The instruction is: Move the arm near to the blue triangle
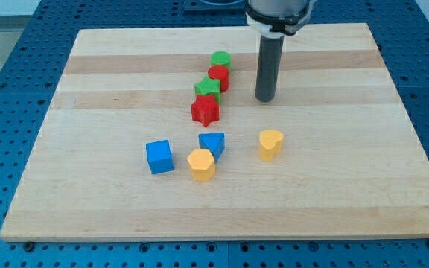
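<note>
The blue triangle (212,143) lies near the middle of the wooden board (88,89), touching a yellow hexagon (201,164) at its lower left. My tip (265,99) is above and to the right of the blue triangle, well apart from it. A blue cube (159,157) sits to the triangle's left. A yellow heart-shaped block (271,144) sits to its right, below my tip.
A column of blocks stands left of my tip: a green cylinder (220,59) at the top, a red cylinder (218,77), a green star-like block (208,88), and a red star (205,110) at the bottom. Blue pegboard (6,45) surrounds the board.
</note>
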Motion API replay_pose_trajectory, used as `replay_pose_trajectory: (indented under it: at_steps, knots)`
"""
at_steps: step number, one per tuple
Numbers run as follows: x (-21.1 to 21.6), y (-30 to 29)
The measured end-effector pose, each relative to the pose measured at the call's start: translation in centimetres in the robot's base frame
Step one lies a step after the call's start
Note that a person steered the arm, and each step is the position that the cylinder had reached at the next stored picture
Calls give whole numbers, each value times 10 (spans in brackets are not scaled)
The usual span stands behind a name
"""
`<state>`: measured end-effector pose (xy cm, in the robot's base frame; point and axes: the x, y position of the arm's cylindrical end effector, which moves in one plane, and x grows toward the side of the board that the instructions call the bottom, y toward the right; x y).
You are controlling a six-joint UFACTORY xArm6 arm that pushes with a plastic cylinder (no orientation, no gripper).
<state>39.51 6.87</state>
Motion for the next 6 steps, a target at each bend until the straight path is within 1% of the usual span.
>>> replay_pose_trajectory:
  at_steps: [2, 5, 6]
  knots:
    - [25, 0]
    - [63, -34]
    - [64, -52]
